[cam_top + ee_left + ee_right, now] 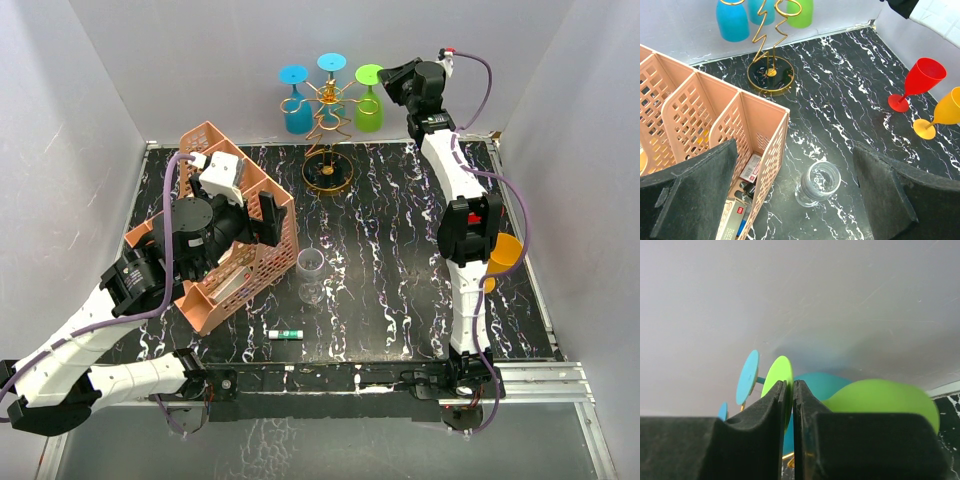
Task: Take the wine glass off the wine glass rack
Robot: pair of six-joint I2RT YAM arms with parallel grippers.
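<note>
Reaching high at the far wall, the right gripper is right on the green wine glass. Its fingers are drawn almost together, only a sliver of gap between them. In the right wrist view that sliver lines up with the edge of the glass's round foot, and the pads hide the stem itself.

The glass hangs upside down, foot up, on the right side of the wine glass rack, whose gold ring base sits at the back of the marbled black worktop. Two more hang alongside it: a blue glass on the left and a teal glass in the middle, further back.

Over on the other side, the left gripper hangs spread wide, holding nothing, above the near end of the pink mesh organizer. A clear glass stands upright just beside the organizer's corner, and a small white tube lies nearer the arm bases. Near the right edge, a red glass and an orange glass stand close together.
</note>
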